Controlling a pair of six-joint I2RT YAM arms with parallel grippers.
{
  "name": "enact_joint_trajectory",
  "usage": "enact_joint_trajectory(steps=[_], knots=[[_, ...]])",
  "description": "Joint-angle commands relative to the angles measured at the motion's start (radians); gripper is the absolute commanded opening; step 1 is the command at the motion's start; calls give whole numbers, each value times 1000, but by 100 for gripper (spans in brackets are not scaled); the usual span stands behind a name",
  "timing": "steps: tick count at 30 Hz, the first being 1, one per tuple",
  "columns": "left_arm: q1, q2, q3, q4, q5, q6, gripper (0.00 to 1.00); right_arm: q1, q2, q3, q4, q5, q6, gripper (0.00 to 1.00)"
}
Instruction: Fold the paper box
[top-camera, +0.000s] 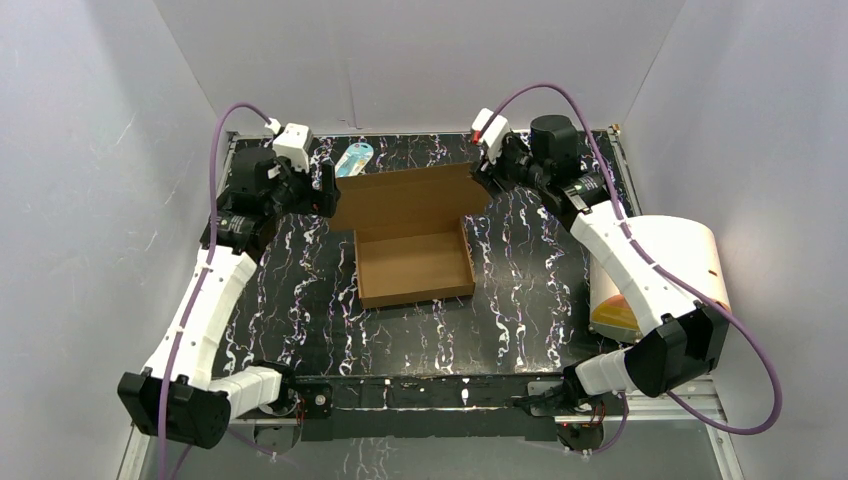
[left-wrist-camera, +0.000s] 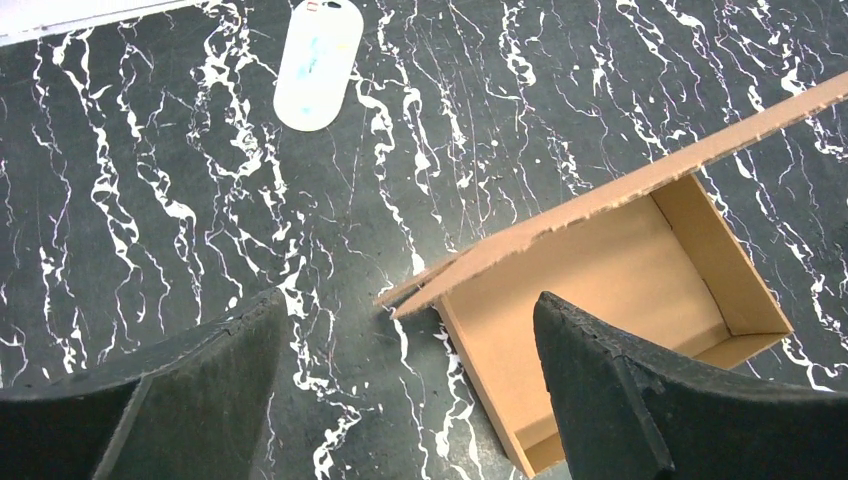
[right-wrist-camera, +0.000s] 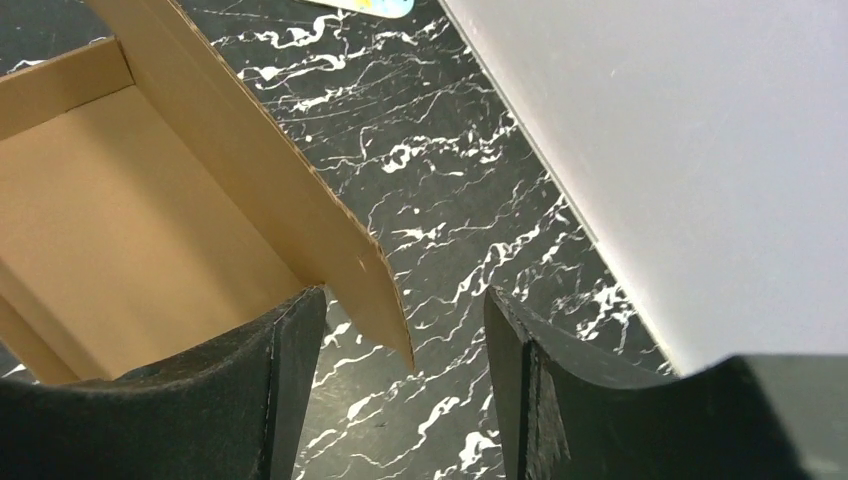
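The brown cardboard paper box (top-camera: 413, 262) sits in the middle of the table as a shallow open tray, with its lid flap (top-camera: 407, 197) raised at the far side. My left gripper (top-camera: 328, 190) is open beside the flap's left corner; in the left wrist view the flap's corner (left-wrist-camera: 420, 295) lies between my fingers, not touched. My right gripper (top-camera: 484, 180) is open at the flap's right corner; in the right wrist view the rounded flap corner (right-wrist-camera: 375, 300) hangs between my fingers (right-wrist-camera: 290, 380), close to the left one.
A small white-and-blue oval item (top-camera: 354, 158) lies at the far edge, also in the left wrist view (left-wrist-camera: 318, 62). A cream cylinder with an orange base (top-camera: 655, 275) lies at the right edge. White walls enclose the table on three sides.
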Motion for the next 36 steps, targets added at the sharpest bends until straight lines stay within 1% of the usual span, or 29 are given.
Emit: enact_joint_trajectory(steps=[1,4,7,11,15,17,20,22,24,25,27,30,34,36], knots=[[5,34,66,11,53,48,89,-34,-26,-26,84,-58,62,66],[5,65,84,2,108,52,88,-47,-16,-29,79,-76,69,62],[5,90,99,0,132,57,84,-53,-13,-39,85,-95,72,56],[5,121,119,-17,171,55,72,-55,-5,-47,89,-129,81,50],[6,122,117,-18,176,49,55,-56,6,-42,86,-152,91,43],[5,120,121,-24,169,41,45,-57,9,-36,85,-158,112,36],[4,111,124,-27,156,14,27,-56,9,-26,80,-149,159,26],[4,107,126,-28,150,-18,14,-56,4,-28,88,-138,199,21],[1,103,125,-30,145,-61,6,-54,-3,-37,105,-131,249,15],[0,101,124,-30,138,-78,3,-49,-6,-40,113,-121,278,11],[-7,96,119,-29,101,-124,0,-32,-14,-45,122,-78,329,7],[-20,86,107,-29,42,-194,0,10,-28,-61,136,60,382,5],[-63,81,89,-10,-50,-279,0,94,-12,-57,134,291,447,5],[-99,86,84,3,-129,-318,0,144,12,-46,133,471,498,5]])
